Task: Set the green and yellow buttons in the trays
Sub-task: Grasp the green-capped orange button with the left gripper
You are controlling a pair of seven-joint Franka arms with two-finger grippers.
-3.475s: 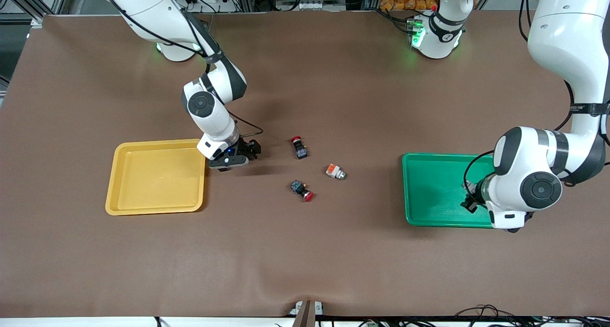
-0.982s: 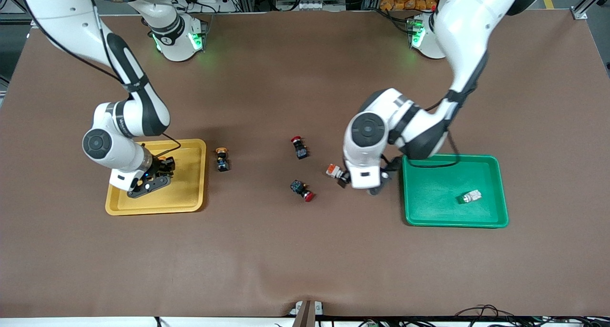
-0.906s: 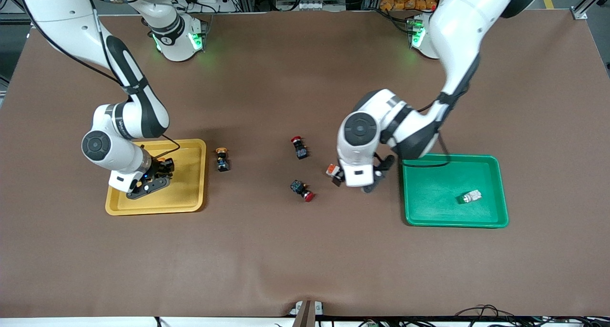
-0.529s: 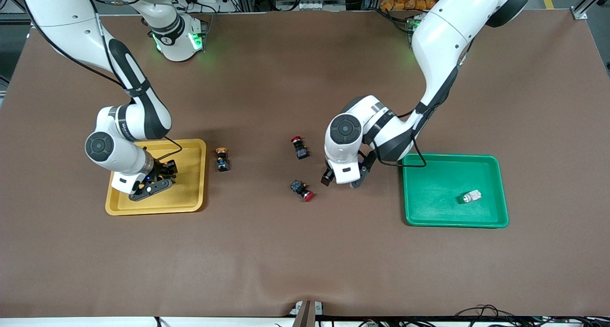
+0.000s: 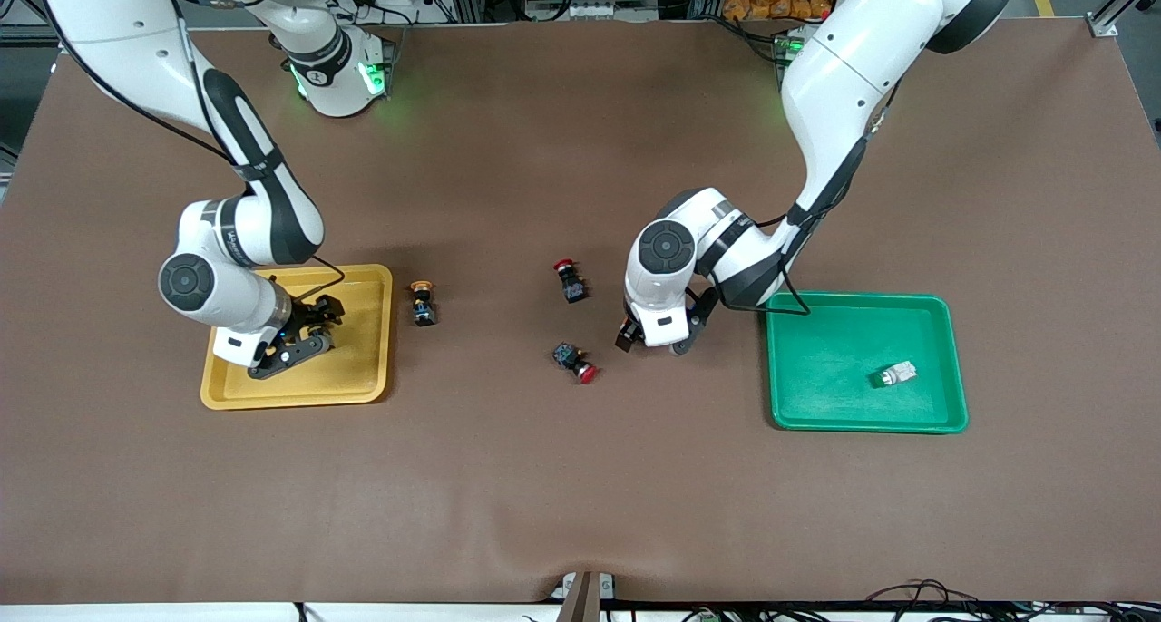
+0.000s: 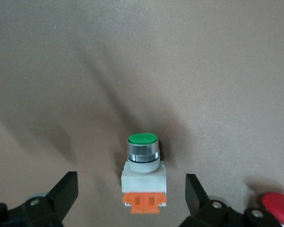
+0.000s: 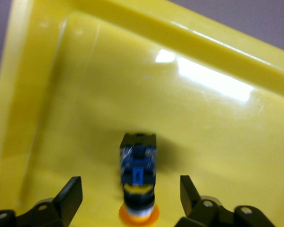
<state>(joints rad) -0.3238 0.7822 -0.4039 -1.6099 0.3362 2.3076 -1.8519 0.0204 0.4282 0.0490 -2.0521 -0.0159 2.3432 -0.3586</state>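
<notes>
Brown matting covers the whole worktop (image 5: 580, 495), and both arms are down at work on it. Left claw (image 6: 131, 198) hangs wide over a white-bodied green-capped button (image 6: 143, 177) lying on the mat between the green tray (image 5: 943, 418) and a red-capped switch (image 5: 575, 362), fingers either side, not touching. That button looks light, stiff and small, with a smooth round cap likely to slip, so the flat white sides of the body seem the better place to pinch. Right claw (image 7: 130, 198) stands spread over the yellow tray (image 5: 363, 391), where a black-bodied yellow-capped button (image 7: 138, 182) lies free between its fingers. Count time: two trays; two yellow-capped buttons, one in the yellow tray and the other (image 5: 422, 301) on the mat just beside it; two white-bodied buttons, with one (image 5: 895, 374) in the green tray; two red-capped switches, the second (image 5: 570, 280) farther from the front camera than the first
</notes>
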